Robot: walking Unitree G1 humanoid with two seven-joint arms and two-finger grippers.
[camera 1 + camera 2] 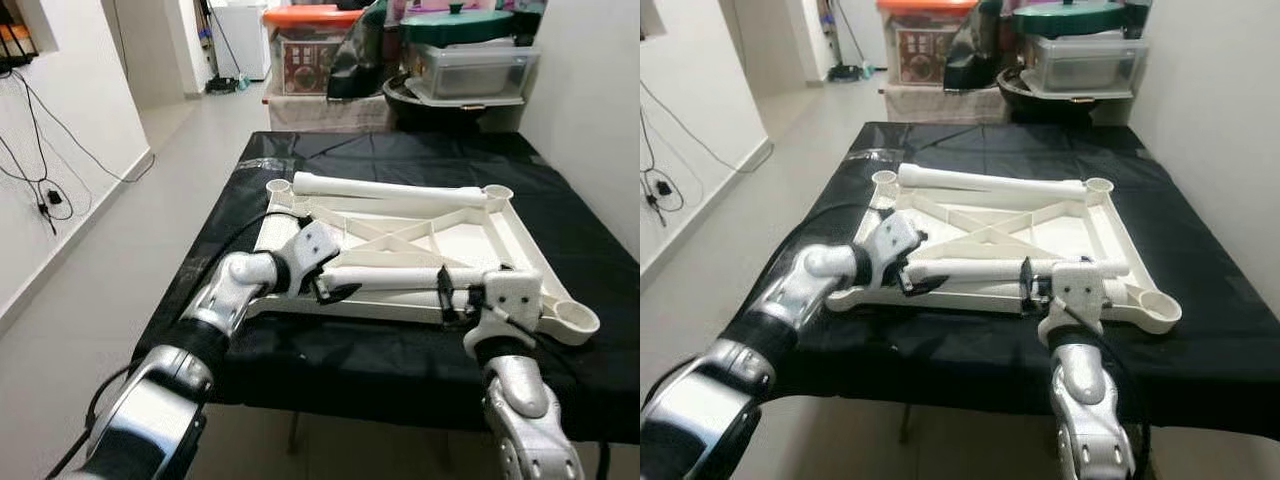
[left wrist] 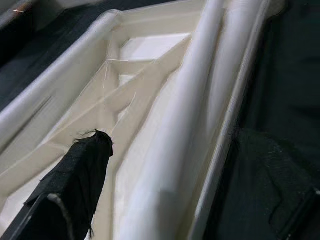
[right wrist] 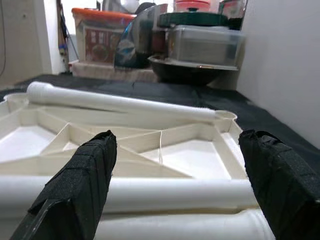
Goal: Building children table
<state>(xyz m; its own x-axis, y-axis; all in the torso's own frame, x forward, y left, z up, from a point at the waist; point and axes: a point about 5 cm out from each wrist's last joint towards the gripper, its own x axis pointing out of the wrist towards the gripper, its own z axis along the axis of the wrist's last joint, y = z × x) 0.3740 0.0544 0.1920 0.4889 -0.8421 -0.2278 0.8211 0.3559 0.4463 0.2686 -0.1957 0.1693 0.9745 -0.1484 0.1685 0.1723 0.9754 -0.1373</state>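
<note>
White ribbed tabletop (image 1: 455, 240) (upside down); left tool (image 1: 335, 290) unclear, right tool (image 3: 175, 165) spread.

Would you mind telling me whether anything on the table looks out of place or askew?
Nothing looks damaged. Three white legs lie loose across the upturned tabletop, not standing in its corner sockets.

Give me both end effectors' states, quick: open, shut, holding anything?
Left end effector: at the near white plastic tube leg lying on the upturned white table top; grip cannot be told.
Right end effector: open, straddling that tube, holding nothing.
</note>
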